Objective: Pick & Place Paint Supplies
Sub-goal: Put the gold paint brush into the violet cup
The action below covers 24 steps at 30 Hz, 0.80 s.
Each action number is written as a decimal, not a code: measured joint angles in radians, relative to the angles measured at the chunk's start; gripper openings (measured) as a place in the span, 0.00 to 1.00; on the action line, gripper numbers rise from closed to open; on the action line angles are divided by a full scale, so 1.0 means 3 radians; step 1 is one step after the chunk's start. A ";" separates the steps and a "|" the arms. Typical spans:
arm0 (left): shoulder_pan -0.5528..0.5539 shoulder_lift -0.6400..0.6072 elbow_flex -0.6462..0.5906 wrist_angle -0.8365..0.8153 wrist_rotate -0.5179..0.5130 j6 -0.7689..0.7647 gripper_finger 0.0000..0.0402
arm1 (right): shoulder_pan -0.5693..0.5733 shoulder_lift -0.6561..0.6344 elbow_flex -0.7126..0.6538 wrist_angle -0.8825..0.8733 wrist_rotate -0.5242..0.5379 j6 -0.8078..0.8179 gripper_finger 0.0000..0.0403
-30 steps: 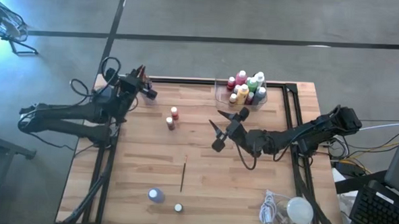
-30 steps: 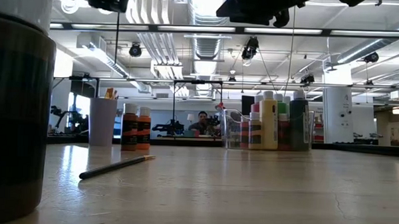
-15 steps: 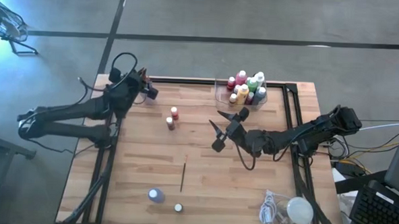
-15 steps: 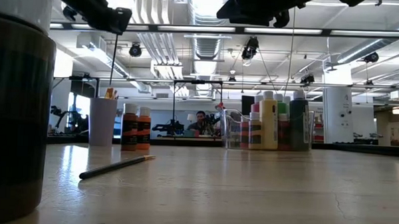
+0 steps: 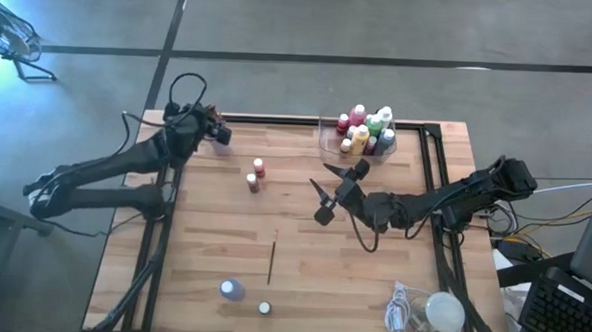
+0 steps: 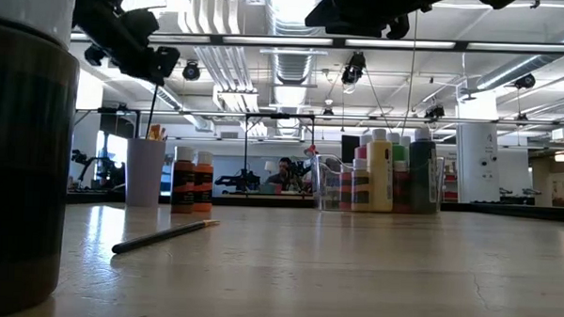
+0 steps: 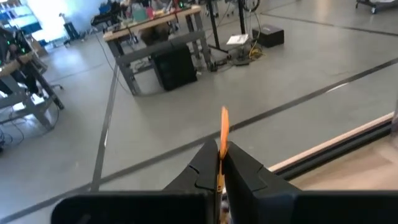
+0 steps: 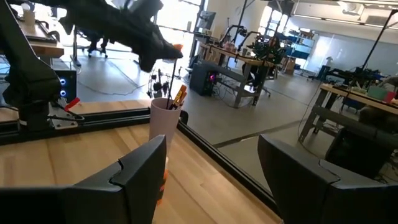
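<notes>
My left gripper (image 5: 221,135) hovers at the table's far left corner, shut on a thin dark paintbrush (image 6: 152,105) that hangs over the pale purple cup (image 6: 144,171), where other brushes (image 8: 179,96) stand. My right gripper (image 5: 325,194) waits open over the table's middle, touching nothing. Two orange-red bottles (image 5: 255,176) stand on the table between the arms. A clear tray (image 5: 329,137) at the far edge holds several bottles (image 5: 366,129). Another brush (image 5: 271,261) lies flat toward the near edge, with a purple bottle (image 5: 232,289) and a small white cap (image 5: 265,308) close by. My left gripper pinches the paintbrush between its two fingers, just below the brush's orange upper end (image 7: 224,127), which sticks out above the fingers. The fingers reach in roughly level from the table's left and lie across the brush. It hangs upright, its lower end (image 6: 150,126) just above the cup's rim.
A white round lump with a coiled cord (image 5: 432,312) sits at the near right corner. A black frame rail (image 5: 431,172) runs along the table's edges. Bare wood lies between the loose brush and my right arm.
My left gripper has come down toward the cup, tipping more level. The paintbrush has stayed upright in its hold, its lower end now closer to the cup's rim.
</notes>
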 joint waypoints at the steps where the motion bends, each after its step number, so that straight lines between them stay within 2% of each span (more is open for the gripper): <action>1: 0.0041 0.0000 -0.0038 0.0010 0.0039 -0.0010 0.03 | 0.0000 0.0000 0.0000 0.0000 0.0000 0.0000 0.63; 10: 0.0356 0.0001 -0.0446 0.0421 0.0521 -0.0193 0.03 | 0.0000 0.0000 0.0000 -0.0001 0.0000 0.0000 0.60; 18: 0.0452 0.0004 -0.0711 0.0531 0.0624 -0.0301 0.03 | -0.0003 0.0000 0.0000 -0.0003 0.0000 0.0000 0.56; 24: 0.0456 0.0039 -0.0784 0.0574 0.0652 -0.0357 0.03 | -0.0003 0.0000 0.0000 -0.0003 0.0000 0.0000 0.59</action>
